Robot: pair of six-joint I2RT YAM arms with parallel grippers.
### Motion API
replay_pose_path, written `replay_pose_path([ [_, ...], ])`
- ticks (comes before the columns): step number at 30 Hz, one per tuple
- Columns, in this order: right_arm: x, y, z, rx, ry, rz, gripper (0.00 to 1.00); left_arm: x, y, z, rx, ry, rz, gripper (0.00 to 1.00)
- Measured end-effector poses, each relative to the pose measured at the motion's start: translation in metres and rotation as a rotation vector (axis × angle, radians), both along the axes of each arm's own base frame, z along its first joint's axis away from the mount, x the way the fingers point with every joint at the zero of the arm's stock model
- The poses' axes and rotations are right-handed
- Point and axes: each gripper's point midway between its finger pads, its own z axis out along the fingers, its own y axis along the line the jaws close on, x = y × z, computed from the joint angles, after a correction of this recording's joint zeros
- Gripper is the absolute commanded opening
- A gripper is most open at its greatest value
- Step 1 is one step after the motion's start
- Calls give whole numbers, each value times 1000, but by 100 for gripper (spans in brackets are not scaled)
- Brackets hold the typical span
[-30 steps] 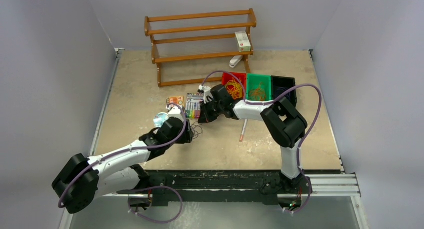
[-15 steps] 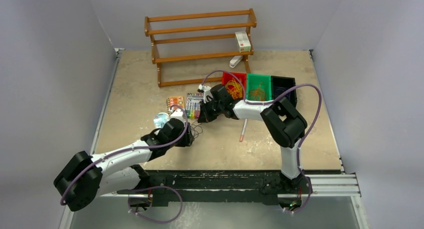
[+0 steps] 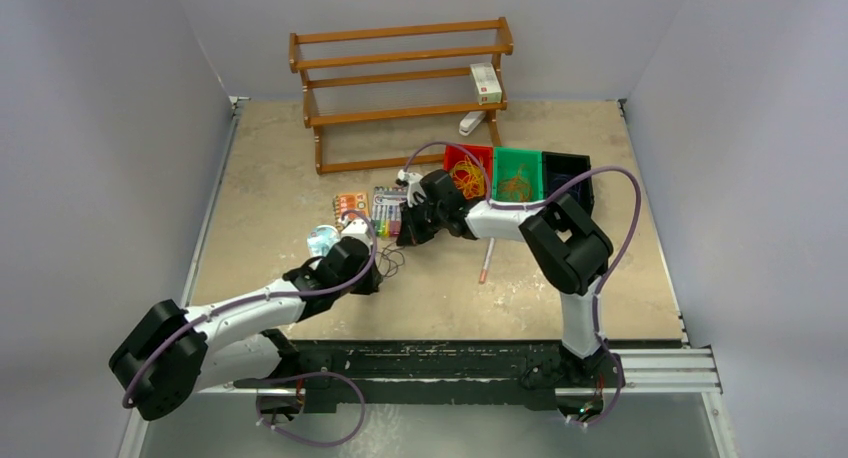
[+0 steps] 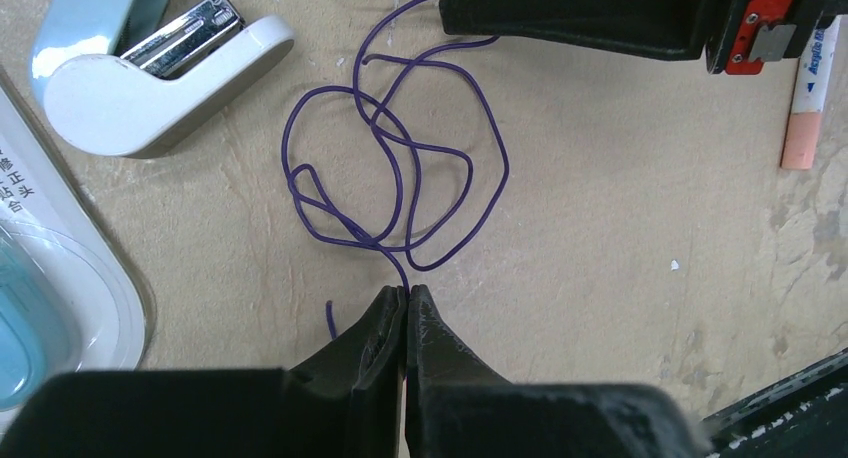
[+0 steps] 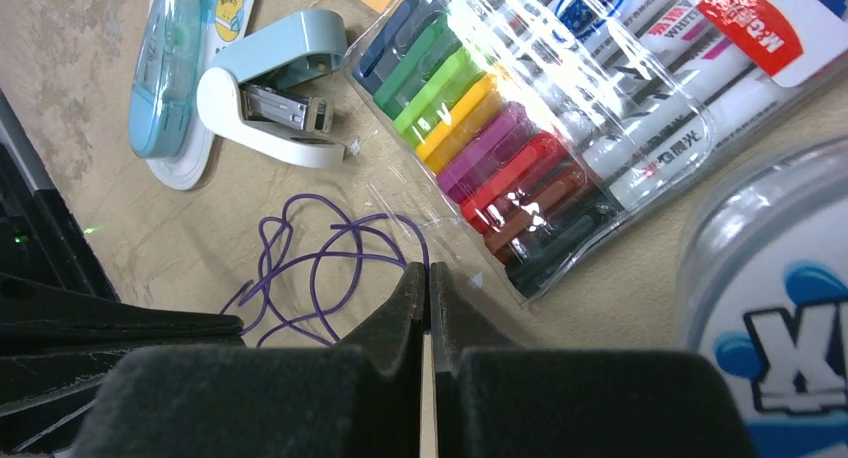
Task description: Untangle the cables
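Purple cable (image 4: 400, 178): a loose tangle on the table (image 4: 620, 228), between both grippers, just beside the stapler (image 4: 150, 78) and marker pack (image 5: 520, 128).

Left gripper (image 4: 405, 292): jaws pressed together, pinching one strand at the tangle's near edge.

Right gripper (image 5: 428, 270): jaws pressed together; a strand runs into the seam, so it is probably pinched too.

- Risk: if you pull apart now, the crossed loops may cinch into a knot.
- Risk: the thin wire may slip free, or snag the stapler.
- Hard to see: which strand passes over which, and the cable is barely visible from above.
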Motion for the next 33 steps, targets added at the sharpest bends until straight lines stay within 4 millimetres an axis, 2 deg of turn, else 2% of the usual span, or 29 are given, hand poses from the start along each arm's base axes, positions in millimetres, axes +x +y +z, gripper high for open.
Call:
replay_pose_path([
  [3,3,-4,3,-9,-16,-28,0,1,-1,3,-8,-9,0,0],
  [6,7,-10,21,-5,-63,-69,0,1,-1,5,-13,-15,1,0],
  [8,11,-13,42,14,-111,-93,0,1,-1,5,-11,-14,1,0],
  [14,31,-28,128,96,-324,-220,0,-1,2,-9,24,23,2,0],
  [17,41,-42,158,94,-419,-290,0,-1,3,-13,34,30,9,0],
  [19,46,-54,168,69,-463,-329,0,1,2,-13,32,23,13,0],
  [26,57,-93,178,-57,-552,-433,0,14,-1,-2,20,-26,40,0],
  [30,55,-110,185,-74,-579,-482,6,21,-6,6,-1,-52,47,0],
  [33,53,-120,188,-80,-597,-513,6,23,-9,8,-8,-60,46,0],
])
